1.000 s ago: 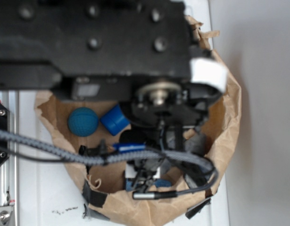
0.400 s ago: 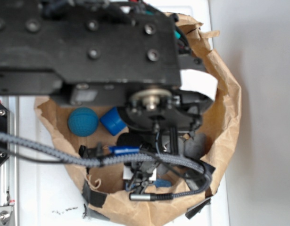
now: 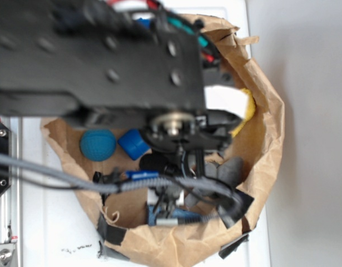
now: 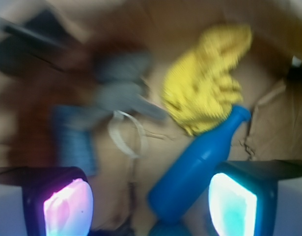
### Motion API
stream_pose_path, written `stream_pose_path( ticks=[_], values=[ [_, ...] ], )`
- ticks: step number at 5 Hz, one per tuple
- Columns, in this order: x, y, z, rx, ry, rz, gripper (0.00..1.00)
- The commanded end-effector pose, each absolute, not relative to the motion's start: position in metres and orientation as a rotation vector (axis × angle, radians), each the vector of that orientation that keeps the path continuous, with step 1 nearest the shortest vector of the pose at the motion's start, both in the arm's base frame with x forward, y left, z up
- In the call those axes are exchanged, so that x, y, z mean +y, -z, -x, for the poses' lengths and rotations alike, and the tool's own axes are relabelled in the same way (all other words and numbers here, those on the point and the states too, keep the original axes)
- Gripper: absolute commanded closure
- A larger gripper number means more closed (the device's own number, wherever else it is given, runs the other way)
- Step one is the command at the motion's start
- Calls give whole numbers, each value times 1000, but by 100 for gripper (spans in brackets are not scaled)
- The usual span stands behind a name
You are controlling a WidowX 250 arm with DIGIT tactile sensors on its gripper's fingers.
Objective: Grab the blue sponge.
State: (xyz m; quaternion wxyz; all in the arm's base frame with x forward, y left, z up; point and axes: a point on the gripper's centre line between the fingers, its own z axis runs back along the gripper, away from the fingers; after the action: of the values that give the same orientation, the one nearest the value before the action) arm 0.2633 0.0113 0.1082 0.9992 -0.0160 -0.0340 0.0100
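**Arm on the move, blue sponge not yet lined up**

The blue sponge (image 4: 73, 142), a smeared flat patch in the wrist view, lies well left of the blue bottle (image 4: 195, 167) and free of any grip. The gripper (image 4: 151, 204) hangs with its jaws spread wide and empty, framing the bottle's base rather than the sponge. Over the past second the arm has sunk a little over the brown paper bag (image 3: 268, 139), where a yellow cloth (image 4: 207, 93) lies just above the bottle's neck. The textured ball (image 3: 97, 145) sits beside the bottle's base, unmoved. By this framing, the jaws must shift away from the bottle, toward the sponge, before closing.
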Motion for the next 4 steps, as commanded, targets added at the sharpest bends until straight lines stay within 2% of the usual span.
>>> stream_pose_path(
  ticks=[1, 2, 3, 4],
  values=[
    [4, -71, -262, -146, 22, -95, 0],
    [-8, -58, -258, -112, 37, -33, 0],
    [-15, -63, -270, -79, -16, 73, 0],
    [-25, -71, -279, -62, -25, 108, 0]
  ],
)
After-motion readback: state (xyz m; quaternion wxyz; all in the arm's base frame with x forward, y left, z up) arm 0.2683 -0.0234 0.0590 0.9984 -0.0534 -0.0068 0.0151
